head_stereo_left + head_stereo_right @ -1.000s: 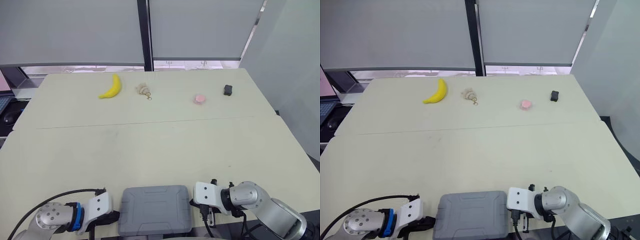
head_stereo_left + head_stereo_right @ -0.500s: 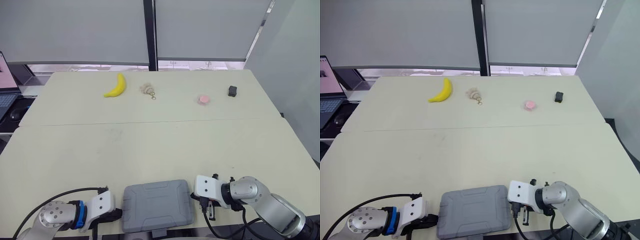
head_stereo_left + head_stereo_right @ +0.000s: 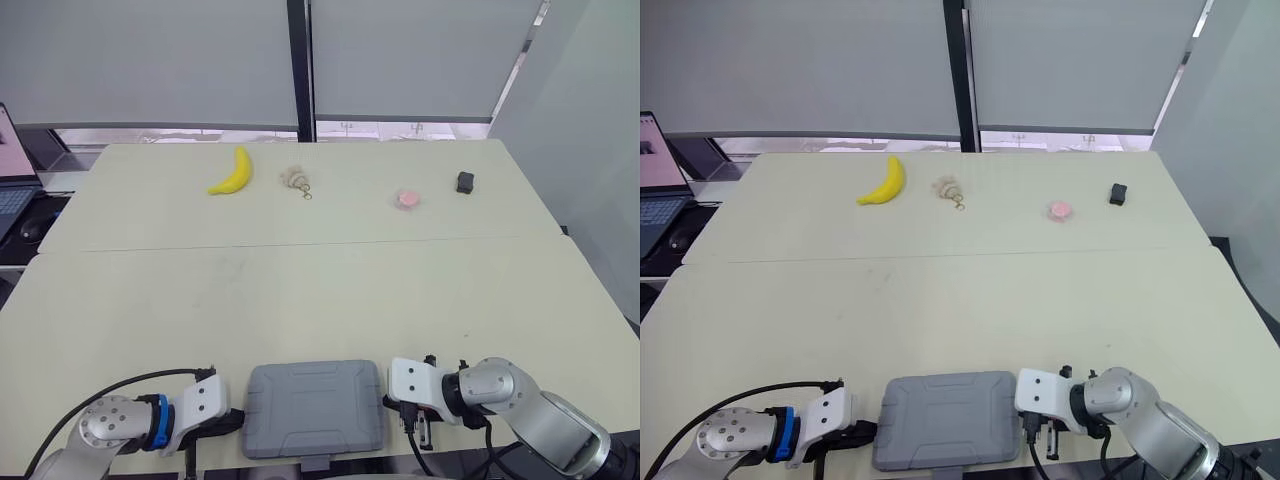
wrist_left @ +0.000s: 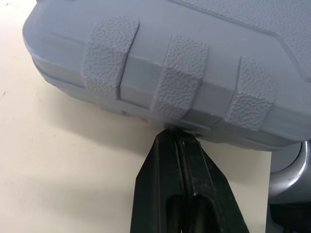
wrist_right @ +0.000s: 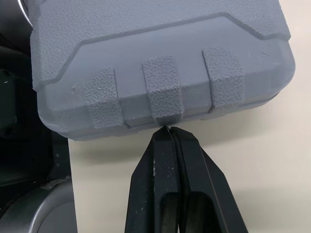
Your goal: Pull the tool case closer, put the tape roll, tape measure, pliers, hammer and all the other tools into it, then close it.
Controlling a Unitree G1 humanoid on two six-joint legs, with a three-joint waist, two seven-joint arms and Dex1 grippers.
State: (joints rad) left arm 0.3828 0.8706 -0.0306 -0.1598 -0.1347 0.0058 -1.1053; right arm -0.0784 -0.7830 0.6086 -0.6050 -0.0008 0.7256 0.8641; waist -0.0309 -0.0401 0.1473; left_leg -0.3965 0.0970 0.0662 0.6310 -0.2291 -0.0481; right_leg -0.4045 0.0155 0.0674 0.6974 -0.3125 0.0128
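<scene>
Left wrist view: my left hand (image 4: 177, 137) is holding its two black fingers pressed together, with the tips touching the ribbed side wall of the grey tool case (image 4: 194, 63), low down by the seam. In the right wrist view my right hand (image 5: 168, 130) is doing likewise, fingers together, tips meeting the opposite side of the case just under the middle rib. The case is lying flat with its lid down, directly between my two hands, at the near edge of the desk (image 3: 300, 290). Well beyond both hands, a banana (image 3: 229, 173), a small beige trinket (image 3: 294, 180), a pink lump (image 3: 405, 199) and a small black block (image 3: 464, 181) are sitting in a row, the banana far ahead of my left hand, the block far ahead of my right.
</scene>
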